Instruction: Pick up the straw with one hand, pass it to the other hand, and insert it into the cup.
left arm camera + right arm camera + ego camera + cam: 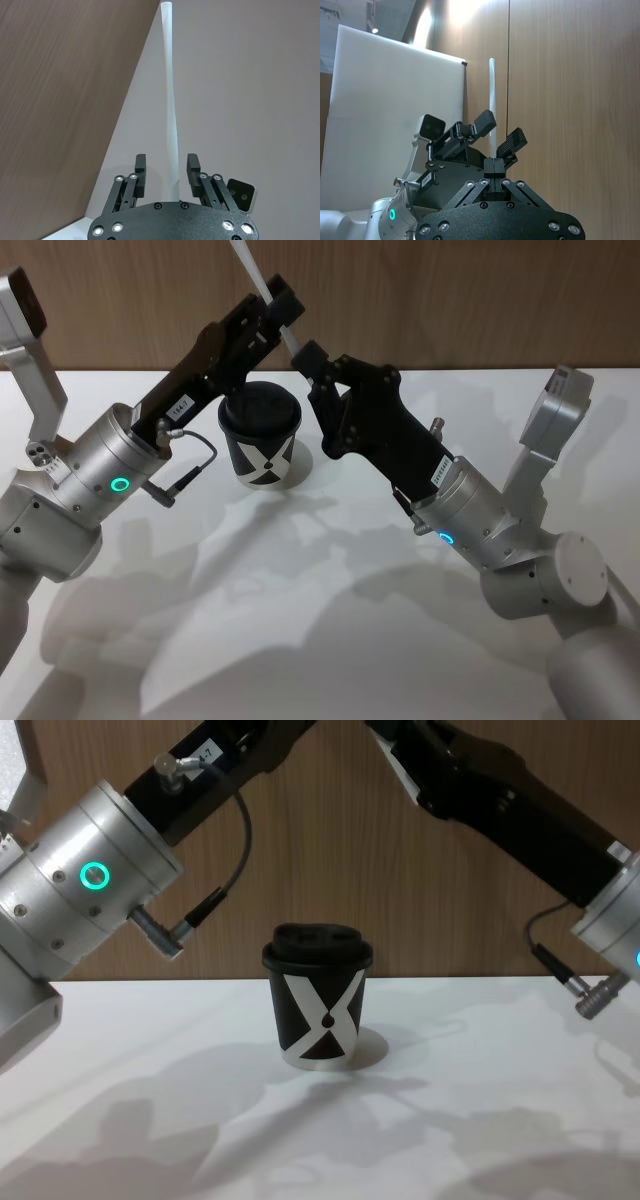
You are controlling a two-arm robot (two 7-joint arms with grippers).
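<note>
stage: pass under way | straw (250, 265) tilted in the air over the cup (260, 440), lidded, on the table (300, 620) | right claw (308, 358) clenched on its lower end | left claw (277, 308) yet to close, fingers apart around it | left: insert into cup

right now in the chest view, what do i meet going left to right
left arm -> cup -> right arm
</note>
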